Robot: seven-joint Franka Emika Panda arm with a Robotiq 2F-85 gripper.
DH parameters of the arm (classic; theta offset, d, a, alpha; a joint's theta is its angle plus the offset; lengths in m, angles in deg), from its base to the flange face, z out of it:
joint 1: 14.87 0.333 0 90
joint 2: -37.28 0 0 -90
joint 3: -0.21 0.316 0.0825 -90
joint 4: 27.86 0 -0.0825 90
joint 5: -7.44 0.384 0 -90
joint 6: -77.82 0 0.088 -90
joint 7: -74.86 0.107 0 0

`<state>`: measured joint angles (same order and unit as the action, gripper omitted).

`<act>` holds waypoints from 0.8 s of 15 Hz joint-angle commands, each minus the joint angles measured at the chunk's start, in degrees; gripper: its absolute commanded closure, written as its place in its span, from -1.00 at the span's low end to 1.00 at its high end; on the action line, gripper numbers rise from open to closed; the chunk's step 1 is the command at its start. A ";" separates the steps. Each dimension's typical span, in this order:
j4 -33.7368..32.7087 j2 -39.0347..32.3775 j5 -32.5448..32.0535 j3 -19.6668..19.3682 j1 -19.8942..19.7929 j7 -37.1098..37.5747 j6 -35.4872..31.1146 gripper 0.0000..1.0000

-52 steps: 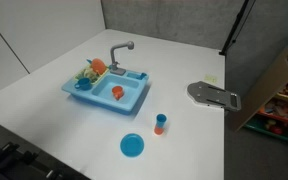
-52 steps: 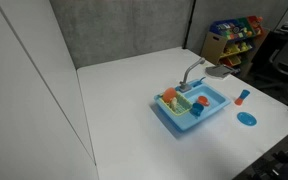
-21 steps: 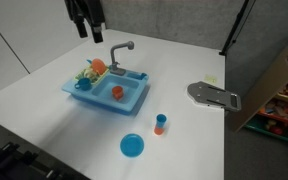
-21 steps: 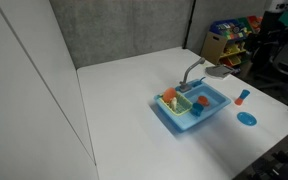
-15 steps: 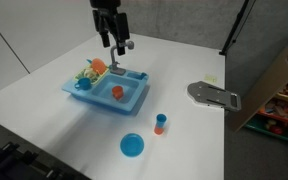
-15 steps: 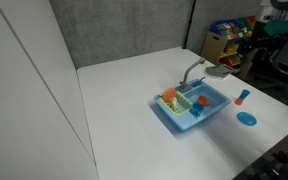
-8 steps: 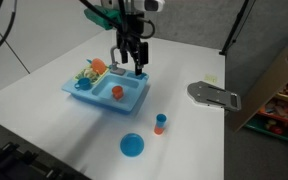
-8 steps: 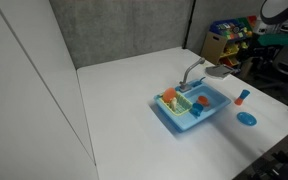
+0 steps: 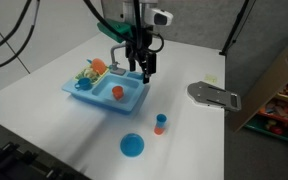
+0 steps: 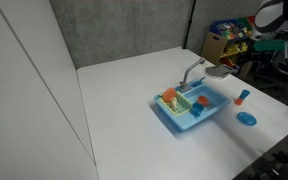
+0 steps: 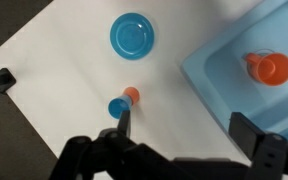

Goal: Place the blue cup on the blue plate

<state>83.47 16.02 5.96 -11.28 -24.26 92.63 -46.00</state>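
White tabletop (image 9: 199, 135) with 1 light-blue rectangular toy sink (image 9: 109, 107). Tiny bright blue plastic cup (image 11: 117, 108) stands on top of a small orange cup (image 11: 131, 95), near the flat round blue plastic plate (image 11: 132, 36) but not on it. Gripper (image 9: 144, 68) hovers over the sink edge, jaws spread, empty. Judged at the start: grasp and placing are left.

Arm (image 9: 134, 15) drops in from the top centre in an exterior view. The end effector (image 9: 144, 72) hangs in the upper middle of frame, fingers (image 9: 149, 68) pointing straight down. In the wrist view the end effector (image 11: 169, 150) fills the bottom edge, jaws spread wide apart. In an exterior view, just a slice of arm (image 10: 272, 18) shows, upper right corner.
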 commanded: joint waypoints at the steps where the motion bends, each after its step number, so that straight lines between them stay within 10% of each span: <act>1: -0.10 -0.05 0.11 -0.24 0.28 -0.10 0.10 -1.00; 12: -0.09 -4.05 0.84 -2.26 -1.93 -0.42 -7.50 -1.00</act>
<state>83.53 13.50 5.96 -13.07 -25.31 92.63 -50.95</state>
